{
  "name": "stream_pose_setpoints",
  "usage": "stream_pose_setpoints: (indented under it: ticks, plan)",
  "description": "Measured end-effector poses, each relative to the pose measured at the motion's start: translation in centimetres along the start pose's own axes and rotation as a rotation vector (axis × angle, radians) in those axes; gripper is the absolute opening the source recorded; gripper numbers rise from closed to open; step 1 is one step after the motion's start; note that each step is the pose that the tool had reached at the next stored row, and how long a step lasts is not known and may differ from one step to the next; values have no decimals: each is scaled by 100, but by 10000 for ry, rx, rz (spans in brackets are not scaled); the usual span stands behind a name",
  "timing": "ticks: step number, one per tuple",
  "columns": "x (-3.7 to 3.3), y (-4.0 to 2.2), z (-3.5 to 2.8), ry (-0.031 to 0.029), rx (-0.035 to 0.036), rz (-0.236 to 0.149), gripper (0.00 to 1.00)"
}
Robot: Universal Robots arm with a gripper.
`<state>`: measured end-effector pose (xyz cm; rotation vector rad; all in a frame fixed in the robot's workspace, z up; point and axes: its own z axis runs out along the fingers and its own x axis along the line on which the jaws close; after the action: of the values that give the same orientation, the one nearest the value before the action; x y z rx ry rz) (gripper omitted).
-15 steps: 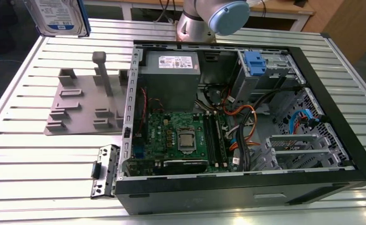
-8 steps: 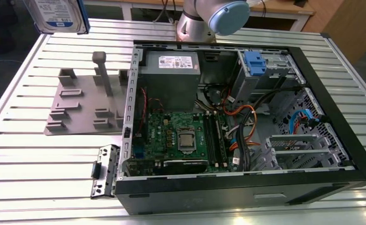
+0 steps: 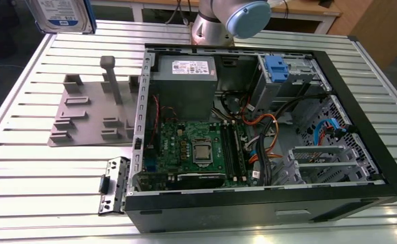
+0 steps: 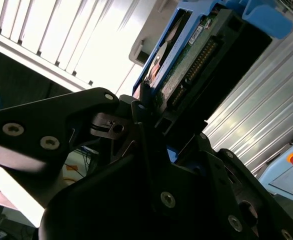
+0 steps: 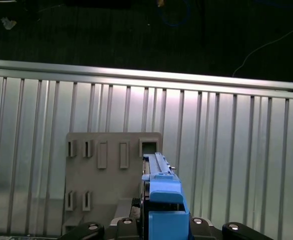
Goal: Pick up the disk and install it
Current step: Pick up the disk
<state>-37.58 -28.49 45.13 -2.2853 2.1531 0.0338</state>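
silver disk [image 3: 58,15] in fingers [image 4: 145,111], top edge cut off

Exterior view high over case [image 3: 253,216]; second wrist view tight on disk [image 5: 161,200] [image 4: 184,70].

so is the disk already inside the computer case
No, in the exterior view the disk is high at the view's left, outside the open computer case.

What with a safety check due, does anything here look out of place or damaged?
Nothing looks spilled or broken. One loose piece: a metal bracket lies on the table beside a corner of the open computer case. The disk is clamped in the gripper.
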Motion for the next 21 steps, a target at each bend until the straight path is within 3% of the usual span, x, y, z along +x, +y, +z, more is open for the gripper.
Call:
stream_pose_setpoints:
  ticks: [21]
  plan:
    - [-3, 2, -183, 0, 1, 0, 36]
